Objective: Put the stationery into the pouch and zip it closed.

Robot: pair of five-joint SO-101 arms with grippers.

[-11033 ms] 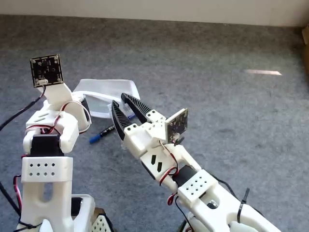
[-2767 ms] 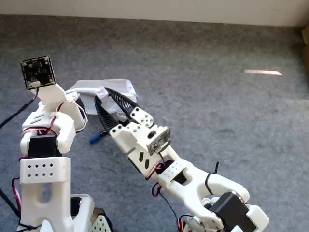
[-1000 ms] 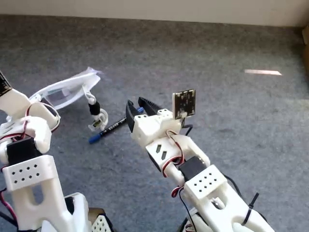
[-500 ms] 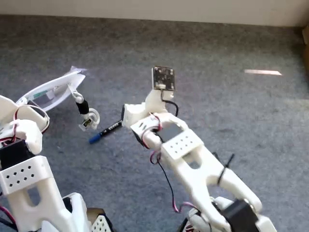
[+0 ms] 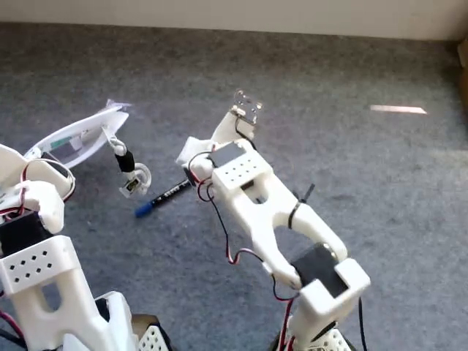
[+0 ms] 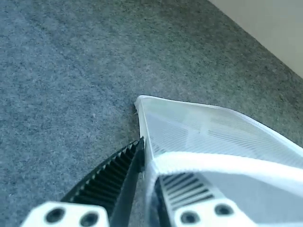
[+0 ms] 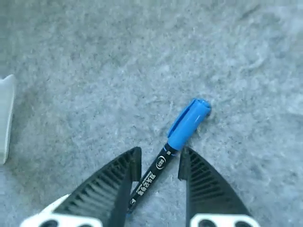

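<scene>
Here the right gripper point(image 7: 159, 153) straddles the pen point(image 7: 182, 125), jaws partly open, gripping nothing; the left gripper point(image 6: 147, 158) clamps the pouch point(image 6: 213, 137), ten o'clock from the pen.

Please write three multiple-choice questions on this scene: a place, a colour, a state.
1. Where lies the pen? A) on the carpet, between the fingers of the right pincer; B) inside the pouch; C) on an arm.
2. Which colour is its cap? A) red; B) blue; C) green.
3. How is the left pincer? A) open, empty; B) shut on the pouch; C) shut on the pen.
Answers: 1 A, fingers flank the barrel in the right wrist view; 2 B, the cap shows blue; 3 B, its fingers clamp the pouch's edge.
</scene>
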